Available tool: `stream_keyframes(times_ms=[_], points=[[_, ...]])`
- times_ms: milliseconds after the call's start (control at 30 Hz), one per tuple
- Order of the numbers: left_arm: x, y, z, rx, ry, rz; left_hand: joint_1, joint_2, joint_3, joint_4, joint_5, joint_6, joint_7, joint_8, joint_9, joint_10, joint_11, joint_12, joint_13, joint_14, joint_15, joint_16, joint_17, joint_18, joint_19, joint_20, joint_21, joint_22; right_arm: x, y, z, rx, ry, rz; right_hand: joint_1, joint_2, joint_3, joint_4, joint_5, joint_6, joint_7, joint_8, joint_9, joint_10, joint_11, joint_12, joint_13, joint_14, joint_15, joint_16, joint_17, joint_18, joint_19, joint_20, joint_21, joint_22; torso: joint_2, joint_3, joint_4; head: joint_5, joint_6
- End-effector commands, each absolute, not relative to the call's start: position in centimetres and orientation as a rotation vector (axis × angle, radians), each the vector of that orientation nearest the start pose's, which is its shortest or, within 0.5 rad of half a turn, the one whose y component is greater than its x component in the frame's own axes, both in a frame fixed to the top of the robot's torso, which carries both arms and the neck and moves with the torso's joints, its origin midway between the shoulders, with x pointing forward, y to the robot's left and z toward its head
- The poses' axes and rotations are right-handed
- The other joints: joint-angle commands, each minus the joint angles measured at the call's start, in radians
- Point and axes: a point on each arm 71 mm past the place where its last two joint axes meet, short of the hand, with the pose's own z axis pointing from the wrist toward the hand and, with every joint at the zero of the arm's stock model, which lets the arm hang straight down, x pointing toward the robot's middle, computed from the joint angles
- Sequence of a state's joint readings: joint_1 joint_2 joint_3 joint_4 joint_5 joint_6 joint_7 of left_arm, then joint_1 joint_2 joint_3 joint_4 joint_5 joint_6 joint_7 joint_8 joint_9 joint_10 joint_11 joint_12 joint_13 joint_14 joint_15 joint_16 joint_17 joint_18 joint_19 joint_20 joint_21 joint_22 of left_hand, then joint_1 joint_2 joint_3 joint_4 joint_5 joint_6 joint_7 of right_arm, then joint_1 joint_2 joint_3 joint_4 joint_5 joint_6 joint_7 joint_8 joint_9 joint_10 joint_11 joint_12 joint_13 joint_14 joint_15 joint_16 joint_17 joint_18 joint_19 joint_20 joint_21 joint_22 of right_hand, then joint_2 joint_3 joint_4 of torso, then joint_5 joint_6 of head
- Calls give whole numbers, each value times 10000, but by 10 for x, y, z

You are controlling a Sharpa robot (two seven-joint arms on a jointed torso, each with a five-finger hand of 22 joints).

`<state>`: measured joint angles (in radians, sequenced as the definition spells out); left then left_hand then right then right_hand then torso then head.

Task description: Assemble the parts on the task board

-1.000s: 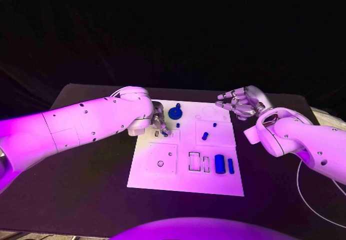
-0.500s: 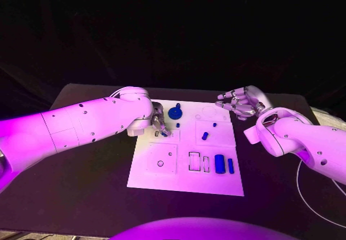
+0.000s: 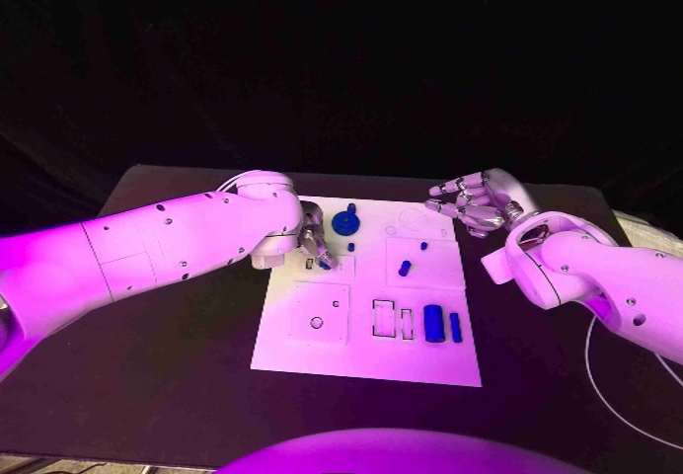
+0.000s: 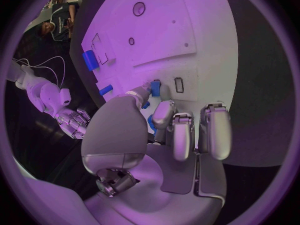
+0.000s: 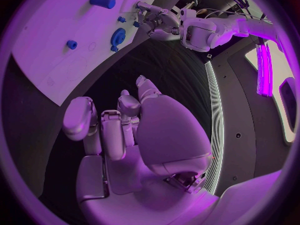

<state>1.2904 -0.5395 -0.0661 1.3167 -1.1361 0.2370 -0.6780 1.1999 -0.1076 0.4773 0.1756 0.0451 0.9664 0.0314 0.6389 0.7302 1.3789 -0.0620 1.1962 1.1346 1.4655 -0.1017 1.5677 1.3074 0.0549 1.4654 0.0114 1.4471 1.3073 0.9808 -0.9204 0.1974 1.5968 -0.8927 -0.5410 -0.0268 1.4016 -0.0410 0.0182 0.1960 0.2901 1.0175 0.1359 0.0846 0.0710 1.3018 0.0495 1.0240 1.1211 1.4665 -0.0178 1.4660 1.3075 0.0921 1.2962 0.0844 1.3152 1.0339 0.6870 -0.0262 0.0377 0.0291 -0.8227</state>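
A small blue part (image 4: 155, 88), judged light, stiff and slippery, is pinched at its end by the left hand (image 3: 312, 242), best held by its sides, while the right hand (image 3: 471, 205) is kept curled on nothing.

no readable text, labels or numbers

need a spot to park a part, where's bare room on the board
The task board is bare along its near edge, below the rectangular slots. Its far left corner is crowded: the left hand beside the blue gear. The right hand hovers off the far right corner.
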Motion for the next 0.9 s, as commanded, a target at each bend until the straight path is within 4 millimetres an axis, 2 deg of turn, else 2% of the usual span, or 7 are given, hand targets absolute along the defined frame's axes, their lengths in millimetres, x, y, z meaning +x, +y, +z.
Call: stream_keyframes(times_ms=[33,500,733,900], points=[[515,130,-208,56,23747,-2005,58,197,182,-278,15,428,-314,74,7,94,-5,36,19,1053,-85,31,2634,-153,231,-91,70,1079,470,-237,-190,6086,15353,9420,-31,39,8,55,64,47,4,3,-11,-83,-17,-63,-13,653,-75,-57,948,152,-64,-21,-66,-10,5,1,-5,3,-4],[516,130,-210,298,24019,-1839,-89,368,-204,-257,13,649,-375,39,-36,238,-47,115,113,1053,-105,31,2634,-183,293,-117,154,1202,470,-237,-190,6091,15363,9413,-31,39,8,55,64,47,4,3,-11,-83,-17,-63,-13,653,-75,-57,948,152,-64,-21,-66,-10,1,-3,7,-6,-40],[517,129,-210,399,24050,-1763,-243,579,-511,-157,12,778,-396,-27,-84,291,-64,97,108,1053,-117,31,2634,-193,312,-133,179,1246,470,-237,-190,6090,15368,9420,-31,39,8,55,64,47,4,3,-11,-83,-17,-63,-13,653,-75,-57,948,152,-64,-21,-66,-10,0,-5,13,1,-50],[519,128,-211,471,23973,-1626,-293,635,-640,-124,12,806,-398,-52,-97,299,-67,81,98,1053,-121,31,2634,-191,310,-138,175,1244,470,-237,-190,6087,15370,9429,-31,39,8,55,64,47,4,3,-11,-83,-17,-63,-13,653,-75,-57,948,152,-64,-21,-66,-10,1,-8,3,-2,-43]])
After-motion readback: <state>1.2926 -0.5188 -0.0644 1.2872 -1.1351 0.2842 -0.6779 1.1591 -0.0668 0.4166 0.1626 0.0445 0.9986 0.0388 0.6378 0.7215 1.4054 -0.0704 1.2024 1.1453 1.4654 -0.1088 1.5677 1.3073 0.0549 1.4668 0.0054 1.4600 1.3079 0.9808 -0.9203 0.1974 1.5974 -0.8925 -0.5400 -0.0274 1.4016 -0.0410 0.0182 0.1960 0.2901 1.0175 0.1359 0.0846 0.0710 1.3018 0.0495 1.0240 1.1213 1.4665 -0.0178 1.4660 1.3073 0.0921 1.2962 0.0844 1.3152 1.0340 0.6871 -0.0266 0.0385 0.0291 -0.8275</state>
